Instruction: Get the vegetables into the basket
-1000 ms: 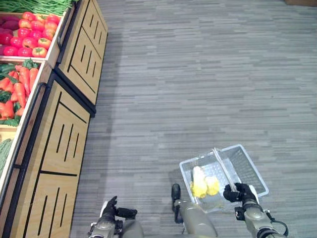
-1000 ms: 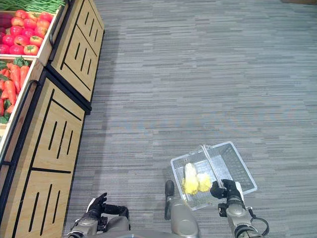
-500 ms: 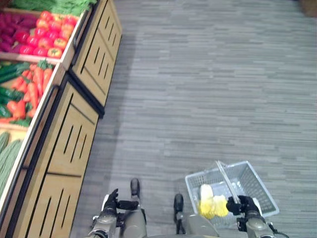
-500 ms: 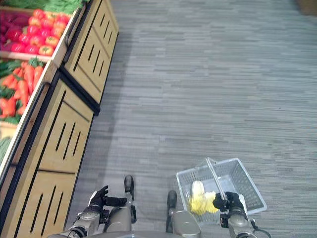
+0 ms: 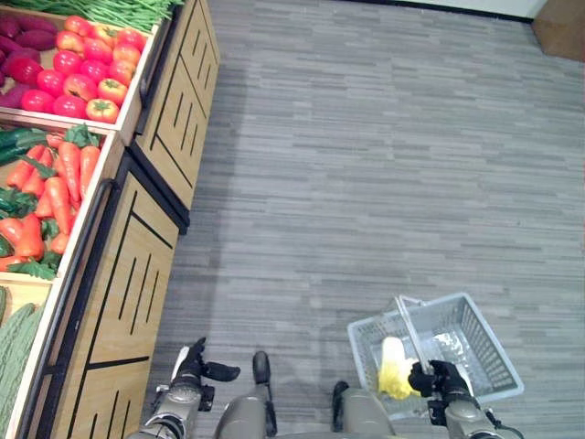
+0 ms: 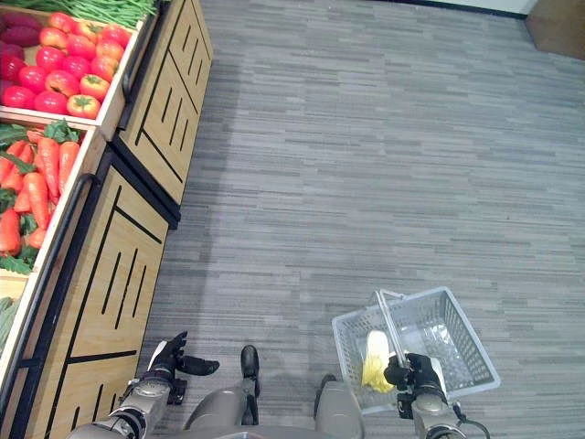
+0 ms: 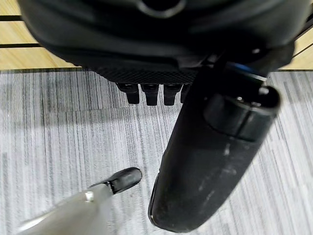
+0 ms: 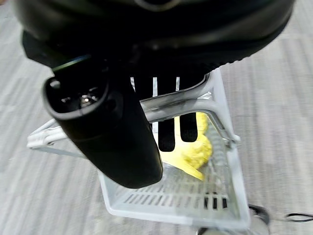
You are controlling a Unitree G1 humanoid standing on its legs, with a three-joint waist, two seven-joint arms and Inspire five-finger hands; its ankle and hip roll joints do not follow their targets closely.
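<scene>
A light grey plastic basket (image 5: 483, 346) hangs low at my right, over the grey floor. My right hand (image 5: 436, 378) is shut on its handle (image 8: 182, 103), fingers curled round the bar. A yellow leafy vegetable (image 5: 393, 368) lies inside the basket, also visible past my fingers as the yellow vegetable (image 8: 194, 143). My left hand (image 5: 193, 369) hangs at the lower left beside the display stand, open and holding nothing, thumb pointing right. On the stand lie red tomatoes (image 5: 84, 80), orange carrots (image 5: 60, 183), green beans (image 5: 110, 11) and long green gourds (image 5: 13, 340).
The wooden display stand (image 5: 137, 265) with a black rail runs along the left side. Wide grey plank floor (image 5: 366, 165) stretches ahead and to the right. A brown box corner (image 5: 559, 26) sits at the far right.
The whole picture has shifted as the camera moved; more of the vegetable bins shows at the left. The basket stays in my right hand, the left hand stays open.
</scene>
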